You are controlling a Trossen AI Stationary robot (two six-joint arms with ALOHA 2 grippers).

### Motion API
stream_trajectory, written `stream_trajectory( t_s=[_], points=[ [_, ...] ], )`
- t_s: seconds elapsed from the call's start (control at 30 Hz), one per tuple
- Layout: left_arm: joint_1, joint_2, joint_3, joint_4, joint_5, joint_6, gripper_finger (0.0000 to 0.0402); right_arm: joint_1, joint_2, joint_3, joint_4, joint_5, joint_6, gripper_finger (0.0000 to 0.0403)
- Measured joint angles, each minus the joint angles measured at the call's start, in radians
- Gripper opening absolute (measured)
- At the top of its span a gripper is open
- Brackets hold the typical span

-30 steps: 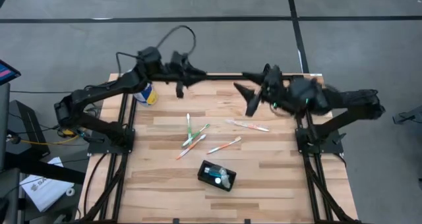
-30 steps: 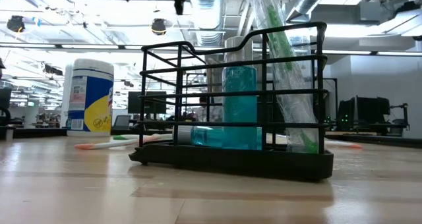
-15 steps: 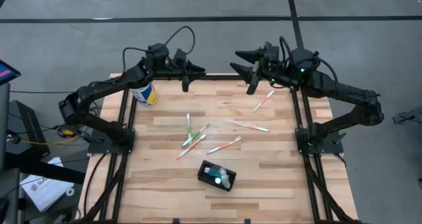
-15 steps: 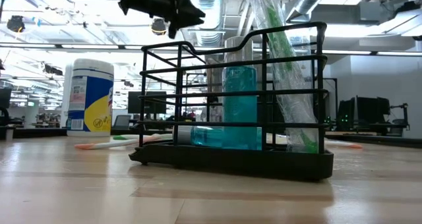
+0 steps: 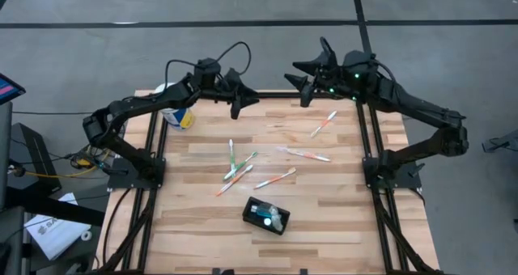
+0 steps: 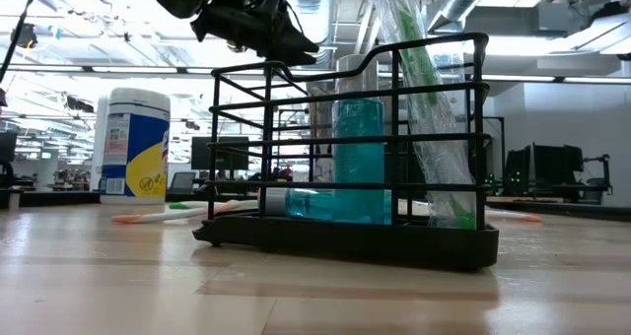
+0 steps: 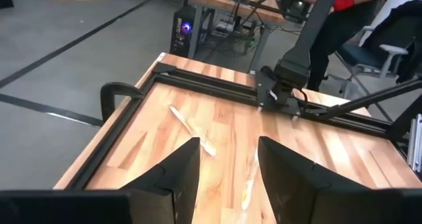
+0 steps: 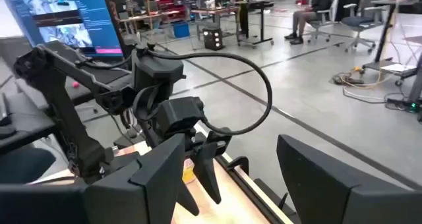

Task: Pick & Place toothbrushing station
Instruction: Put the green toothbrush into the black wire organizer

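At table's near edge: station (image 5: 266, 216), long axis slanted, well apart from both grippers. Left gripper (image 5: 243, 98) and right gripper (image 5: 301, 86) spread, empty, high at far edge; left perhaps slightly nearer

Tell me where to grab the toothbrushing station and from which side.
Grip the toothbrushing station across its narrow width, at the wire rim's long sides, coming straight down from above. It stands upright, angled on the table; the teal bottle and wrapped brush fill the middle, so probably take the emptier end.

Toothbrushing station (image 5: 266, 216) sits near the table's (image 5: 340, 218) front edge, toothbrushes (image 5: 237, 167) behind.
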Motion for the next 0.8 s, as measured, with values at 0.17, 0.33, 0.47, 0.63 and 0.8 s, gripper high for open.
stream_trajectory(
  t_s=[0.17,0.33,0.47,0.63,0.8],
  points=[
    [-0.005,0.000,0.000,-0.001,0.001,-0.034,0.0139,-0.059,0.002,0.000,-0.068,-0.135,-0.043,0.0232],
    [-0.019,0.000,0.000,-0.062,-0.003,-0.068,0.0131,-0.122,0.002,0.000,-0.096,-0.259,-0.047,0.0232],
    [-0.020,0.000,0.001,-0.244,-0.053,-0.111,0.0128,-0.144,0.002,0.000,-0.094,-0.328,-0.088,0.0232],
    [-0.033,0.000,0.001,-0.406,-0.135,-0.087,0.0133,-0.164,0.002,0.000,-0.086,-0.391,-0.092,0.0232],
    [-0.057,0.004,0.001,-0.471,-0.137,-0.150,0.0131,-0.165,0.001,0.000,-0.078,-0.429,-0.107,0.0232]
  ],
)
